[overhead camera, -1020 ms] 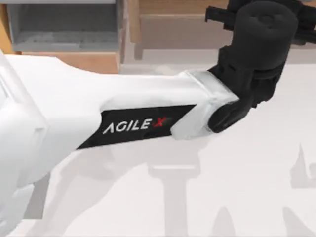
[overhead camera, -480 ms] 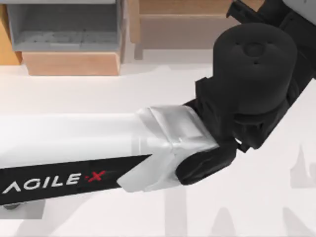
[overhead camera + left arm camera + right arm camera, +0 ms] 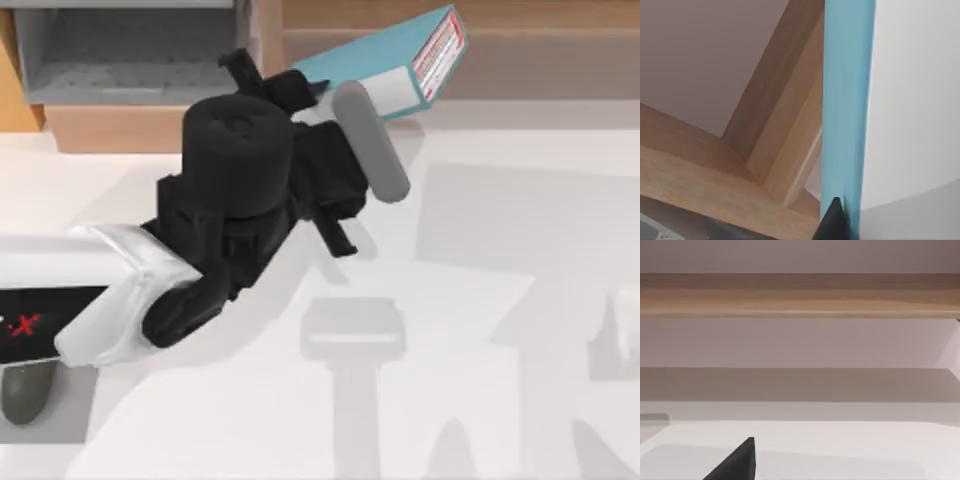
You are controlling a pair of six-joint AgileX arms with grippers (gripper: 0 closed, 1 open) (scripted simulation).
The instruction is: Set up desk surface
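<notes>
The desk surface (image 3: 500,300) — a wide, plain white tabletop — spreads across the top view from edge to edge, crossed by soft grey shadows. Along its far side runs a light-wood shelf unit (image 3: 520,50), with a grey open box unit (image 3: 120,50) set at the left of it.

The left arm (image 3: 90,300), white with a black panel, reaches in from the left edge of the top view, its black wrist section raised above the left half of the desk surface and pointing toward the shelf. The left gripper (image 3: 310,85) sits at the near end of a teal book (image 3: 375,65), which slants up and to the right in front of the shelf, its white-and-red end face turned toward the camera. In the left wrist view the book (image 3: 847,110) appears as a long teal band running away from the camera, with one dark fingertip (image 3: 832,220) pressed against its edge — the pincer appears closed on the book. A grey cylinder (image 3: 370,140) shows just beside the wrist, below the book.

A small grey square mat (image 3: 25,395) peeks out under the arm at the lower left.

In the right wrist view, the dark tip of the right gripper (image 3: 735,462) hangs over the white desk surface (image 3: 840,450), facing the wooden shelf (image 3: 800,295); how far it is open cannot be told.
</notes>
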